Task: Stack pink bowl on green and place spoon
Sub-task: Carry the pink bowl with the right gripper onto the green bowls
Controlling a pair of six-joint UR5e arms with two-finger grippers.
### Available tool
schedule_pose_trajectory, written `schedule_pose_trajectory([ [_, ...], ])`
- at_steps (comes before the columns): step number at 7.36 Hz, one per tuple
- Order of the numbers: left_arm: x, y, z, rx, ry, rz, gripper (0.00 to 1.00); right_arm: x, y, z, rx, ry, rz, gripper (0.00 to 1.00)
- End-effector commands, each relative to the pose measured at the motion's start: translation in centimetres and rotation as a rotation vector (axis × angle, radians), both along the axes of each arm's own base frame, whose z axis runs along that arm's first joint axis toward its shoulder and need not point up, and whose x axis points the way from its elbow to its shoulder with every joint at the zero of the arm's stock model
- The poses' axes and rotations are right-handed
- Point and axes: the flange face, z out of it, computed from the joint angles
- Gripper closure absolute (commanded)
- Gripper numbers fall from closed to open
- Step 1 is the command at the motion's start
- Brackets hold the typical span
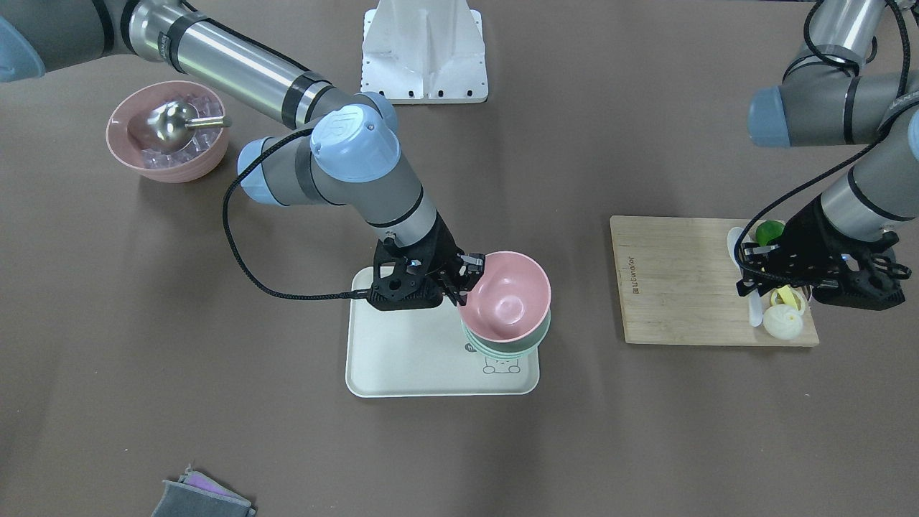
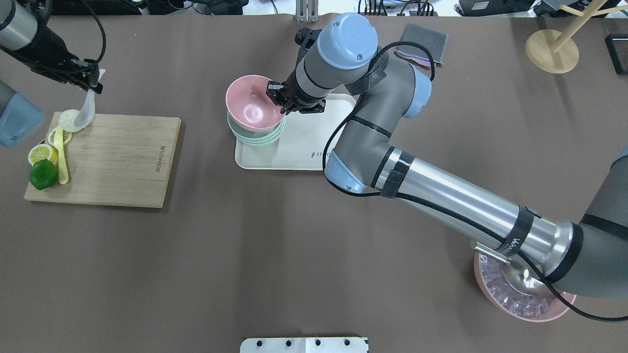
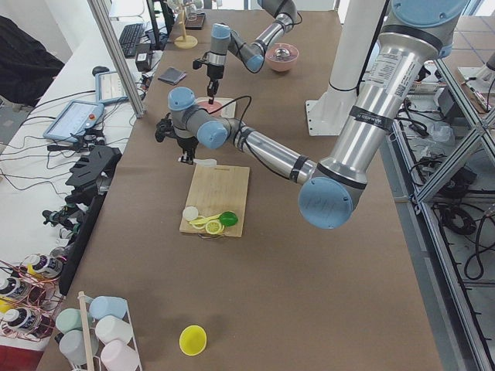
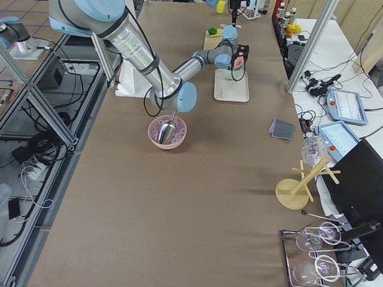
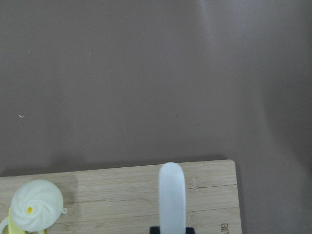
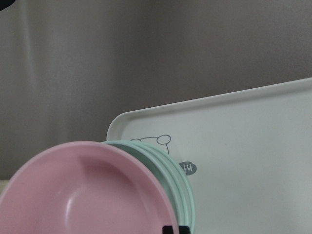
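Sitting tilted on the nested stack of pale mint-green round plastic bowls [image 2: 255, 138]: plain matte pink round plastic bowl [image 2: 252, 105]. By the overhead view, its rim at 3 o'clock is pinched between the fingers of the right gripper [image 2: 283, 98], which is clamped on it.

Stack stands at the 9 o'clock end of the cream rectangular plastic tray [image 2: 304, 152], overhanging that edge. The tray's flat floor shows from there to its 3 o'clock end. Tray print: bear outline and a dark bubble reading "hi" [image 6: 189, 168].

Small glossy white soup spoon [image 2: 87, 109]: gripped in the closed left gripper [image 2: 94, 83], its lower end over the 10 o'clock corner of the rectangular bamboo cutting board [image 2: 122, 157], beside a white swirled bun [image 2: 67, 119]. The board's burnt brand mark [image 2: 158, 158] is too small to read.

A broad stretch of brown tabletop [image 2: 245, 245] separates board and tray, with the board at the tray's 9 o'clock.
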Motion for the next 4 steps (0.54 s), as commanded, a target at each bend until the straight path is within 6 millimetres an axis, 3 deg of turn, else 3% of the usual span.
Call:
schedule_pose_trajectory([
  [1, 0.07, -0.15, 0.36, -0.004, -0.002, 0.0, 1.0, -0.12, -0.11, 0.13, 0.001, 0.006, 0.005, 1.0],
  [4, 0.11, -0.24, 0.62, -0.005, -0.004, 0.002, 1.0, -0.6, 0.31, -0.35, 0.008, 0.004, 0.006, 1.0],
])
